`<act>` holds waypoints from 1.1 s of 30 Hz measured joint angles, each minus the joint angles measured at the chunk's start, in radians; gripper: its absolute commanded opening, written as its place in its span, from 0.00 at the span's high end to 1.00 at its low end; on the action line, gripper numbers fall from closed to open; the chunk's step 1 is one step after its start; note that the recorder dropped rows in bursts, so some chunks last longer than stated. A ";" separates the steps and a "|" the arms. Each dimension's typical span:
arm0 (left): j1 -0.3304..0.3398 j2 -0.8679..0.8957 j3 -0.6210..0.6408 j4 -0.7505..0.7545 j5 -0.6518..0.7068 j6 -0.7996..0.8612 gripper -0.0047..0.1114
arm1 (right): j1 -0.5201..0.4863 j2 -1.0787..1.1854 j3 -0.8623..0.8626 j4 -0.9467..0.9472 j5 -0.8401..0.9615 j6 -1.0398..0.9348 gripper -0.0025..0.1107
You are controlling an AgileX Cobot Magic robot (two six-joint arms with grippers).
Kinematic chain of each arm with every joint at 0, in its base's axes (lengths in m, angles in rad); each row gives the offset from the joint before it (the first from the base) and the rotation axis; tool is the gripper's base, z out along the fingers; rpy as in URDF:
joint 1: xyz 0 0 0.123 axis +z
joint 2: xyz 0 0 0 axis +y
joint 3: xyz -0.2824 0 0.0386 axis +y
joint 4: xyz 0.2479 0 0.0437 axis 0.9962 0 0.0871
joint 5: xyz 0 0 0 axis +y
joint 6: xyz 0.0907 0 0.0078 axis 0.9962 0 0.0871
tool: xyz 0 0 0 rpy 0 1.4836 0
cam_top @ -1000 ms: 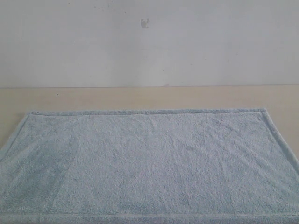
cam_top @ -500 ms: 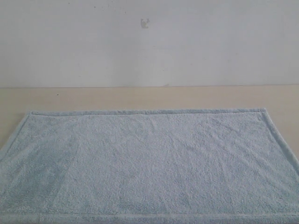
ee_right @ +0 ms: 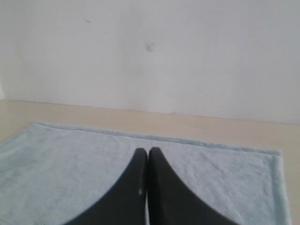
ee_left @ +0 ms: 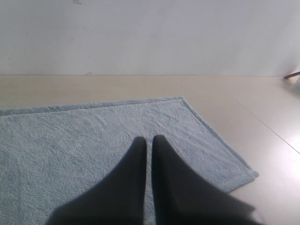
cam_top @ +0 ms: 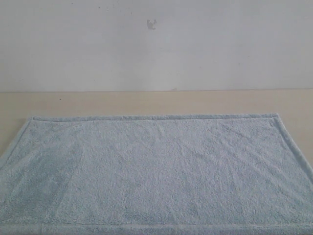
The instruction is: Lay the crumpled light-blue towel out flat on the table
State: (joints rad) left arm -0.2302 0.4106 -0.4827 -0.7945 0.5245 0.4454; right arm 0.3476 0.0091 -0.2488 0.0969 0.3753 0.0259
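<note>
The pale light-blue towel (cam_top: 156,171) lies spread flat on the cream-beige table (cam_top: 146,102), its hemmed far edge straight and only faint creases across it. Neither gripper shows in the exterior view. In the left wrist view my left gripper (ee_left: 149,140) hovers above the towel (ee_left: 70,140), its dark fingers together with nothing between them. In the right wrist view my right gripper (ee_right: 145,152) is likewise shut and empty above the towel (ee_right: 61,164). The towel's white tag is not visible.
A plain white wall (cam_top: 156,44) with a small mark rises behind the table. Bare tabletop runs along the towel's far edge and past its corner (ee_left: 253,174) in the left wrist view. A thin dark object (ee_left: 291,75) pokes in at that view's edge.
</note>
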 measured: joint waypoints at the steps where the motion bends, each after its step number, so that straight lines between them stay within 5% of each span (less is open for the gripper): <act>1: 0.000 0.000 0.000 0.000 0.000 0.000 0.93 | -0.040 -0.002 0.023 0.000 0.000 0.000 0.98; 7: 0.000 0.000 0.000 -0.004 0.000 0.000 0.93 | -0.156 -0.004 0.113 0.015 0.003 -0.002 0.98; 33: 0.000 0.000 0.000 -0.004 -0.002 0.000 0.93 | -0.159 -0.004 0.244 0.015 -0.021 -0.002 0.98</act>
State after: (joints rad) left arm -0.2302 0.4106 -0.4827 -0.7983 0.5228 0.4454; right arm 0.1886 0.0055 -0.0047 0.1114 0.3540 0.0237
